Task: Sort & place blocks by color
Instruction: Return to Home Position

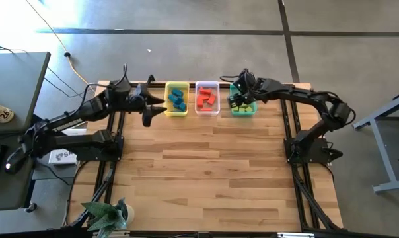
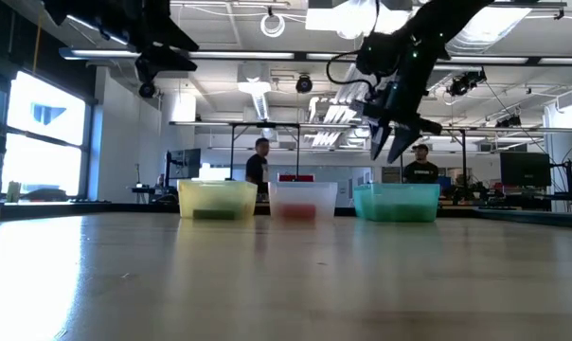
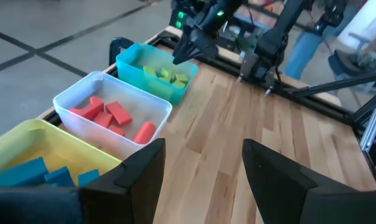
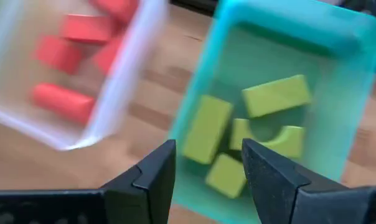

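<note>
While I am watching the feeds, the right gripper (image 4: 206,158) is hanging just above the teal tray (image 4: 263,50). Its two fingers are standing apart with nothing between them. Under it the yellow-green blocks (image 4: 272,94) are lying in a loose heap on that tray's floor, with bars, a small cube and an arch touching one another. From table height I am seeing its tips pointing down, clear of the rim.

I am seeing the left gripper (image 3: 203,152) hovering over the far left part of the table (image 1: 206,172), just beside the yellow tray (image 1: 177,83). Its fingers are spread and empty too.

All three trays are sitting in a row along the far edge, each just beside the next. The blue blocks (image 1: 178,100) are resting in the yellow tray on the left. The red-orange blocks (image 3: 110,115) are lying in the clear tray (image 3: 82,87) in the middle. No block is showing on the bare wood.

Beyond the table, two people (image 2: 259,161) are standing in the room behind the trays.
</note>
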